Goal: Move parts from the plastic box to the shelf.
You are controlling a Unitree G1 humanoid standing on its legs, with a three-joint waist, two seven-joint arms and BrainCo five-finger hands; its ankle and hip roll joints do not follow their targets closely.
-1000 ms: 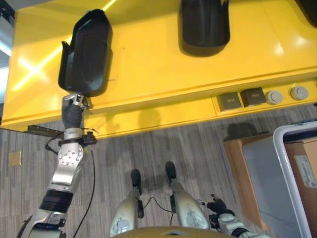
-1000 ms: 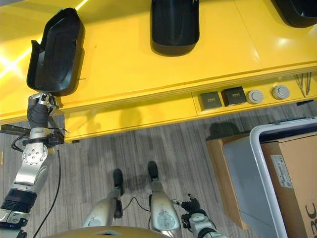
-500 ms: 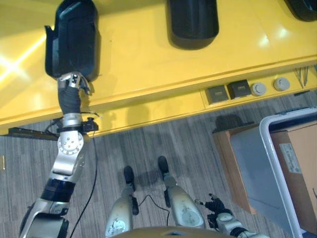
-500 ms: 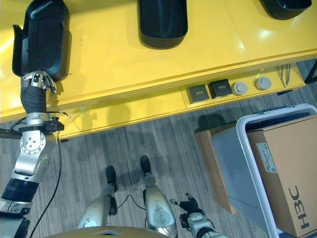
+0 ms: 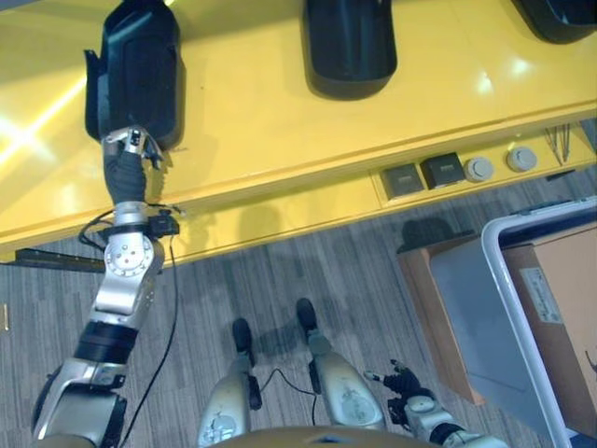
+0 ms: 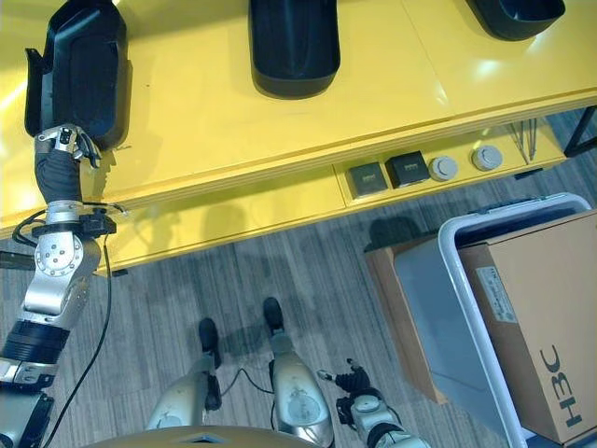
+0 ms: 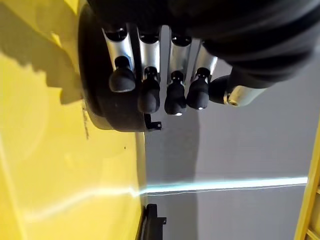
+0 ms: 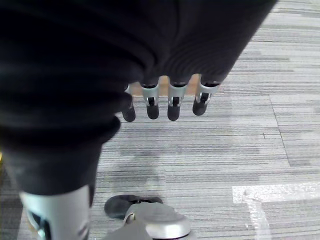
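Observation:
A long black plastic part point(image 5: 135, 70) lies flat on the yellow shelf point(image 5: 261, 121) at its left. My left hand point(image 5: 131, 149) is at the part's near end; in the left wrist view its fingers point(image 7: 145, 65) are closed on the part point(image 7: 95, 90), gripping it. Two more black parts lie farther right on the shelf, one in the middle point(image 5: 347, 47) and one at the far right point(image 6: 513, 14). The grey plastic box point(image 6: 457, 280) stands on the floor at the right. My right hand point(image 6: 354, 383) hangs low over the floor, fingers point(image 8: 150, 102) relaxed and holding nothing.
A brown cardboard box point(image 6: 532, 317) sits inside the plastic box. A panel of sockets and round buttons point(image 5: 448, 171) is set in the shelf's front edge. Grey striped carpet point(image 5: 280, 271) lies between me and the shelf.
The camera has shifted. The black part has turned a little and moved farther from the shelf's edge, and my left hand holds its near end.

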